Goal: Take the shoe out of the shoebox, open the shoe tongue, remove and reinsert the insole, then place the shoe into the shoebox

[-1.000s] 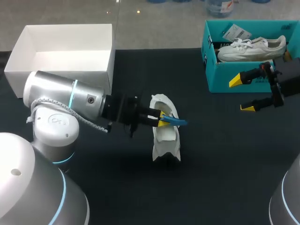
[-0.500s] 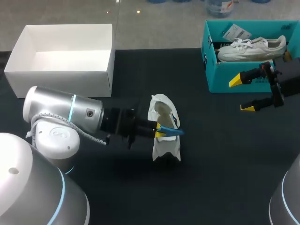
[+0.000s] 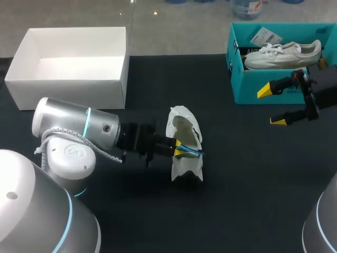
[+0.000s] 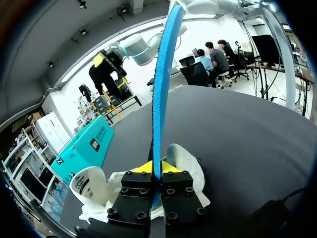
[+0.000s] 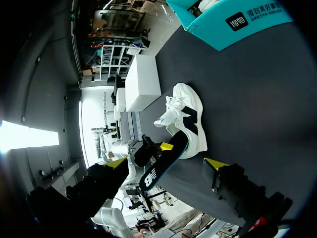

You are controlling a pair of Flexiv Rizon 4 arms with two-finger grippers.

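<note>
The insole [image 3: 194,152], clamped in the left end effector [image 3: 178,148], has been pushed deeper into the shoe [image 3: 185,167]. Reinsertion is judged underway. The right end effector [image 3: 274,105] is held open, empty.

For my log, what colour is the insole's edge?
The insole shows blue, clearest in left wrist view.

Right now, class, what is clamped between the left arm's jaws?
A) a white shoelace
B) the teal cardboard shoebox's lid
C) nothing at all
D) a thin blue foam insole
D: in the left wrist view the thin blue foam insole stands edge-on between the left arm's jaws, whose yellow tips press it from both sides, just above the white sneaker.
</note>
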